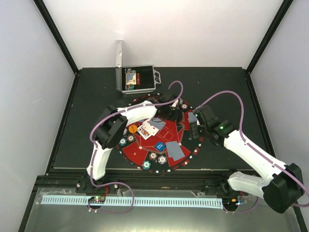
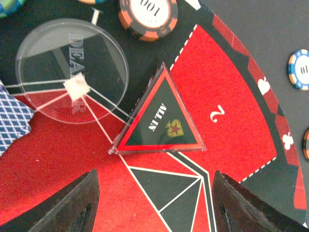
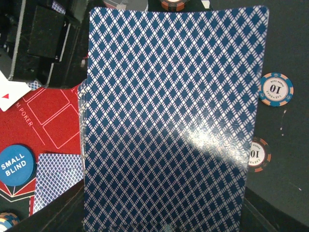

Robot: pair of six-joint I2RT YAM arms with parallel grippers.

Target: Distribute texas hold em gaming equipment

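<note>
My right gripper point(image 1: 194, 122) is shut on a stack of blue-backed playing cards point(image 3: 169, 116) that fills the right wrist view, held over the right side of the mat. My left gripper point(image 2: 154, 186) is open and empty, low over the red felt. Just beyond it lie a triangular "ALL IN" marker point(image 2: 161, 118) and a clear dealer disc point(image 2: 72, 70). A "100" chip point(image 2: 147, 14) lies past them. Face-up cards point(image 1: 146, 128), a face-down card point(image 1: 175, 151) and a blue "SMALL BLIND" disc point(image 3: 17, 164) lie on the mat. Chips point(image 3: 275, 89) lie beside the held stack.
The round red-and-black mat point(image 1: 140, 150) has several chips around its rim. The silver case point(image 1: 137, 79) stands open behind it. Both grippers are close together over the right side of the mat; the left gripper's black body point(image 3: 43, 38) shows in the right wrist view.
</note>
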